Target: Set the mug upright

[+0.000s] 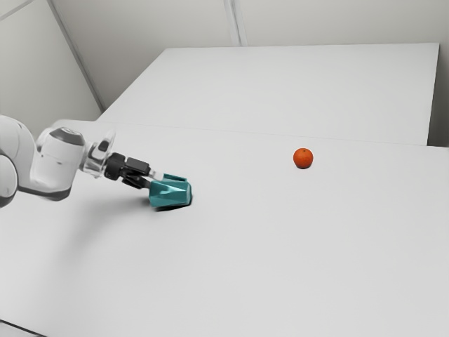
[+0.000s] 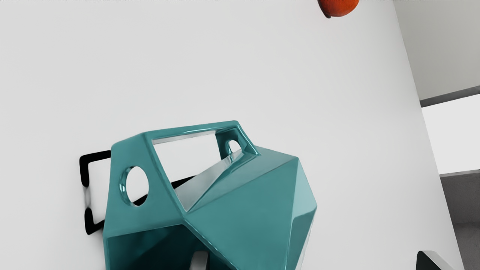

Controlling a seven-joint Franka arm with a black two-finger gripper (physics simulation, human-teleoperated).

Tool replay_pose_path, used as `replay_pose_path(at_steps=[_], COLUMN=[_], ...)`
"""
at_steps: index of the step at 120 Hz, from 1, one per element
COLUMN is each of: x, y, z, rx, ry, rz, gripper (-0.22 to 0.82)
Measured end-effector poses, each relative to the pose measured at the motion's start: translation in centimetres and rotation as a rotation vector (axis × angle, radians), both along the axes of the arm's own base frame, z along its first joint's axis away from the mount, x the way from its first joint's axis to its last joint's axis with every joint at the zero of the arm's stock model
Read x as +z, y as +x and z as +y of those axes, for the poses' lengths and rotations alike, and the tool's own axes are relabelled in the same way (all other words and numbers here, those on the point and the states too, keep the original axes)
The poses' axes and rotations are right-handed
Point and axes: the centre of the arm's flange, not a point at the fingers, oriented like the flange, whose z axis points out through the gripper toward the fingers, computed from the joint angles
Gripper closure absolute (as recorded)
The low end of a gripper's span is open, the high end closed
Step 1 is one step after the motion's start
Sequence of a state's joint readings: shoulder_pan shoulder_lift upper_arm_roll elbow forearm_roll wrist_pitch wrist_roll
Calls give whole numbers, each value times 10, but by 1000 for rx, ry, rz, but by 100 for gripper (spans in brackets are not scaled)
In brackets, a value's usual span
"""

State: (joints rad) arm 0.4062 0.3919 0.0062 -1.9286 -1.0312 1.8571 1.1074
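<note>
Your gripper point(image 1: 153, 180) is spread wide — teal mug point(image 1: 170, 194) on its side. Likely rigid, slick; pinch its wall near the rim.

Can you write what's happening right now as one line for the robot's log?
mug: on its side, mouth toward tool | tool: open, one finger at mug's mouth | orange: apart from both | upright: no

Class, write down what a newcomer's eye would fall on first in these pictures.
The glossy teal mug would probably catch the eye first, tipped on its side at the gripper. Next comes the vivid orange fruit, by itself on the pale table toward the exterior view's right.
</note>
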Motion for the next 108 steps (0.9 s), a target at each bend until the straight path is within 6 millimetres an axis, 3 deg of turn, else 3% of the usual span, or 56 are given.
replay_pose_path(at_steps=[58, 78, 108], x=[1, 2, 10], y=[-1, -1, 1], z=[-3, -5, -9], rx=[-54, -66, -90], ry=[-31, -27, -11], rz=[-75, -94, -123], gripper=[64, 73, 78])
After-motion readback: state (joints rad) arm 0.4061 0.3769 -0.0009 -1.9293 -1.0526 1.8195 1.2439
